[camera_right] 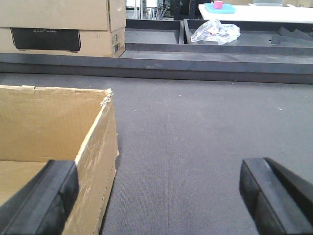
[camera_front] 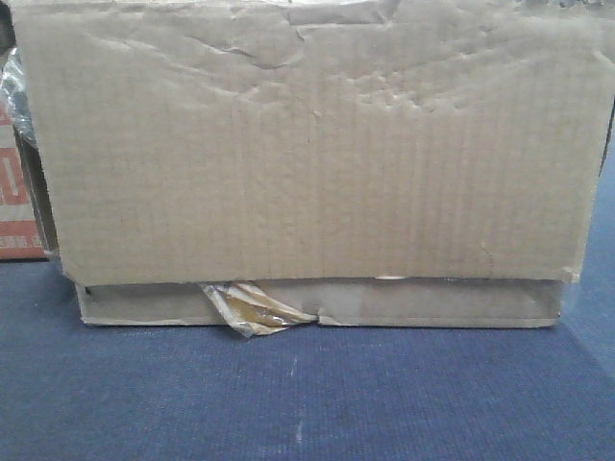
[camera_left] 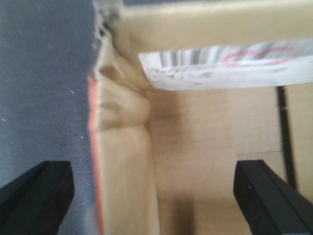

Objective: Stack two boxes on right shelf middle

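Note:
In the front view the tall brown box (camera_front: 307,144) stands on the flat brown box (camera_front: 432,303), which has a crumpled yellowish tape scrap (camera_front: 255,309) at its front. Both rest on blue carpet. No gripper shows there. My left gripper (camera_left: 154,181) is open, its jaws straddling the left wall (camera_left: 122,171) of an open-topped brown box. My right gripper (camera_right: 159,176) is open, its left finger (camera_right: 49,196) at the right wall of an open brown box (camera_right: 49,122) and its right finger over carpet. The steel shelf is out of view.
A red-and-white carton (camera_front: 14,192) stands behind the boxes at left. A white printed label (camera_left: 230,66) lies on a flap inside the box. Beyond the carpet are a dark ledge (camera_right: 195,66), a printed brown carton (camera_right: 63,24), a plastic bag (camera_right: 215,32) and a white table (camera_right: 254,12).

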Available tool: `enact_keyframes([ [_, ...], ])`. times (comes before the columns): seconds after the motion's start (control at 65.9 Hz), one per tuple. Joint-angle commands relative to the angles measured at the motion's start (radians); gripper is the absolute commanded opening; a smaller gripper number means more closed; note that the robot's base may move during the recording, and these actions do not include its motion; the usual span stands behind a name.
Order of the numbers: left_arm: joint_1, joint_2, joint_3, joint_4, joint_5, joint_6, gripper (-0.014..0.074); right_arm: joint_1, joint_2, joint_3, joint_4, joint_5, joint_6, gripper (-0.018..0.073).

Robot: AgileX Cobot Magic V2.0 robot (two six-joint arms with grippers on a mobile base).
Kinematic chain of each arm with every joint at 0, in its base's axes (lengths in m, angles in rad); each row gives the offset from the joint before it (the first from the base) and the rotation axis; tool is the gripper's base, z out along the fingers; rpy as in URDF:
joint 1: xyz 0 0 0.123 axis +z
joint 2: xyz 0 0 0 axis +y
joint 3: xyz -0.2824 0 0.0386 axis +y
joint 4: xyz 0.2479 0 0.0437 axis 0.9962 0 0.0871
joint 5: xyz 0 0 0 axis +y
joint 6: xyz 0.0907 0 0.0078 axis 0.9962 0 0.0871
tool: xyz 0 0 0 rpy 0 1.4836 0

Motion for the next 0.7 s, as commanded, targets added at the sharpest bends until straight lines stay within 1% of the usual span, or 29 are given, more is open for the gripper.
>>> enact_keyframes([
  [0.0, 0.005, 0.015, -0.011, -0.001, -0.013, 0.005, 0.0561, 0.000, 0.002, -0.009, -0.008, -0.004, 0.001, 0.0569],
  [0.121, 0.005, 0.015, -0.011, -0.001, -0.013, 0.005, 0.0561, 0.000, 0.002, -0.009, -0.008, 0.005, 0.001, 0.0569],
  [0.197, 0.005, 0.013, -0.015, 0.001, -0.015, 0.005, 0.0545, 0.000, 0.002, -0.009, -0.008, 0.005, 0.001, 0.0569],
  [0.273, 0.005, 0.013, -0.021, 0.005, -0.013, 0.005, 0.0514, 0.000, 0.002, -0.009, -0.008, 0.005, 0.001, 0.0569],
  [0.334, 0.005, 0.013, -0.035, 0.008, -0.004, 0.005, 0.0461, 0.000, 0.002, -0.009, -0.008, 0.005, 0.001, 0.0569],
  [0.44, 0.005, 0.012, -0.054, 0.025, 0.006, 0.005, 0.0311, 0.000, 0.002, -0.009, -0.008, 0.005, 0.001, 0.0569],
  [0.486, 0.005, 0.007, -0.059, 0.037, 0.010, 0.005, 0.0202, 0.000, 0.002, -0.009, -0.008, 0.005, 0.001, 0.0569],
  [0.501, 0.005, 0.007, -0.059, 0.038, 0.010, 0.005, 0.0188, 0.000, 0.002, -0.009, -0.008, 0.005, 0.001, 0.0569],
  [0.546, 0.005, 0.002, -0.061, 0.049, 0.010, 0.005, 0.0098, 0.000, 0.002, -0.009, -0.008, 0.005, 0.001, 0.0569],
  [0.592, 0.005, -0.002, -0.062, 0.061, 0.010, 0.005, -0.0027, 0.000, 0.002, -0.009, -0.008, 0.007, 0.001, 0.0569],
  [0.638, 0.005, -0.004, -0.062, 0.069, 0.011, 0.005, -0.0116, 0.000, 0.002, -0.009, -0.008, 0.007, 0.001, 0.0569],
  [0.683, 0.005, -0.007, -0.062, 0.074, 0.013, 0.005, -0.0111, 0.000, 0.002, -0.009, -0.008, 0.007, 0.001, 0.0569],
])
